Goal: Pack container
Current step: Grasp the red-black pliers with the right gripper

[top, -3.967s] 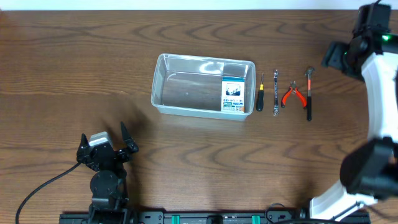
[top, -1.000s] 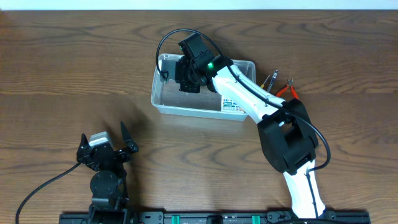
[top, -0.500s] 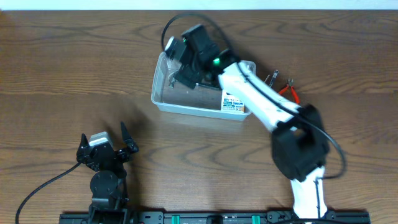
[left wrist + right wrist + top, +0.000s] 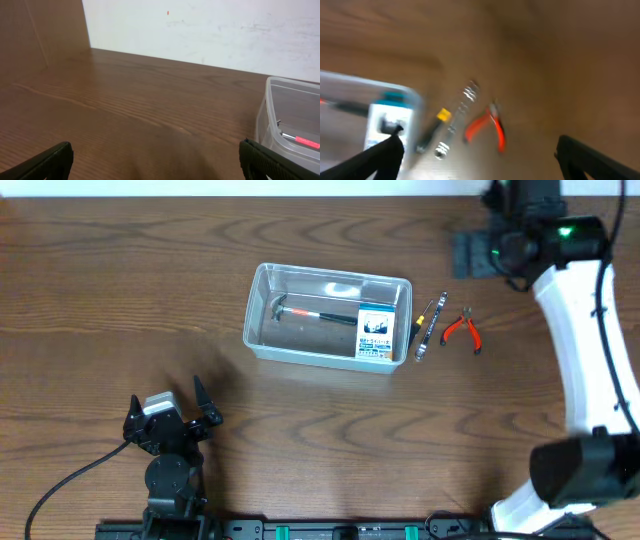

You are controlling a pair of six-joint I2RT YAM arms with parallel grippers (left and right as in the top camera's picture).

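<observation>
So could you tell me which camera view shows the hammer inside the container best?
The overhead view: the hammer lies whole in the container. The left wrist view catches only part of its head and handle over the rim. The right wrist view is too blurred to make it out.

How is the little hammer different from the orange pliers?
The hammer lies inside the clear container; the pliers lie outside on the table. The hammer is one long straight stick; the pliers are shorter, with two spread handles. Both are hand tools with some orange, lying flat.
</observation>
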